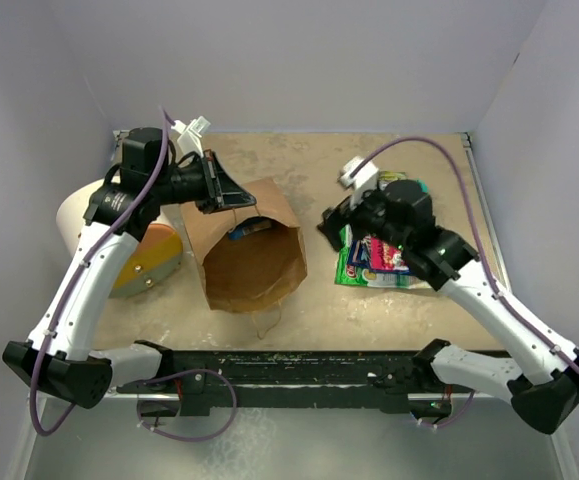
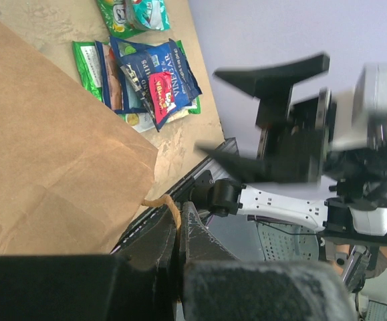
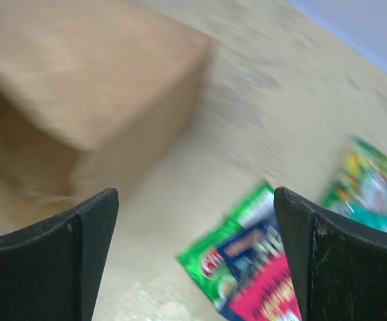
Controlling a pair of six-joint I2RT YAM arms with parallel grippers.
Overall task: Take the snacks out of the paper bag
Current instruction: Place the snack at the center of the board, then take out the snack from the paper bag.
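Observation:
The brown paper bag lies on its side with its mouth facing the near edge. A dark blue packet shows inside it. My left gripper is shut on the bag's twisted paper handle, pinched between the black fingers. To the bag's right lies a pile of snacks, green, dark blue and red-pink. A green-teal packet lies farther back. My right gripper hovers well above the pile's left edge, open and empty.
A white cylinder with an orange-yellow round end lies left of the bag, beside my left arm. The bag's other handle trails on the table by the black rail at the near edge. Grey walls enclose the table.

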